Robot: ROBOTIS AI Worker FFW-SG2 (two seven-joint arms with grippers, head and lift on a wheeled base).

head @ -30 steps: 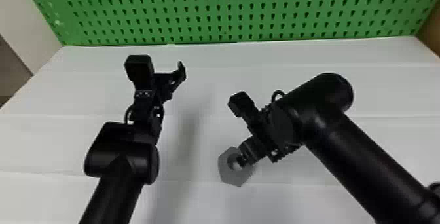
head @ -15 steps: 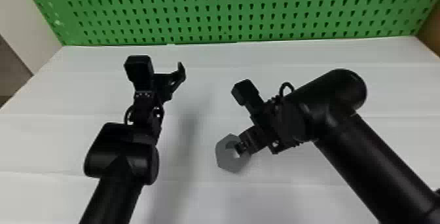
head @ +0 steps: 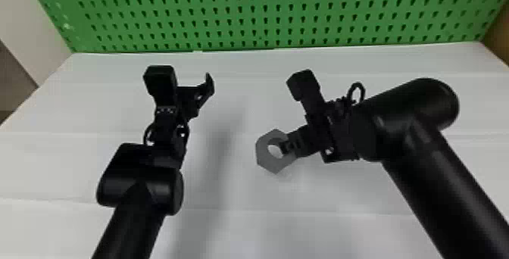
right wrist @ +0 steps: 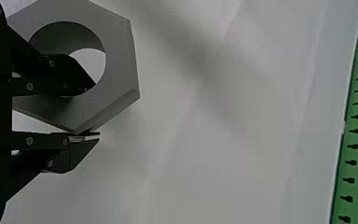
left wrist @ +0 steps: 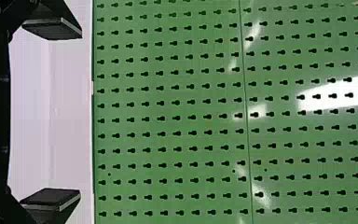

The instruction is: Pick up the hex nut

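A grey hex nut [head: 275,163] is held over the white table by my right gripper [head: 286,146], right of centre in the head view. In the right wrist view, one finger of the right gripper [right wrist: 91,112] goes through the hole of the hex nut [right wrist: 119,60] and the other presses its outer side, shut on the ring between them. My left gripper [head: 193,84] is parked at the left over the table; in the left wrist view the left gripper [left wrist: 56,112] has its fingers wide apart with nothing between them.
A green pegboard [head: 265,12] stands along the back edge of the white table [head: 242,231]. At the far left is a pale wall panel [head: 34,23], and a brown surface [head: 498,35] borders the right back corner.
My right gripper, with the hex nut in it, has moved back toward the pegboard and the nut has shifted up in the head view. The left arm has kept still.
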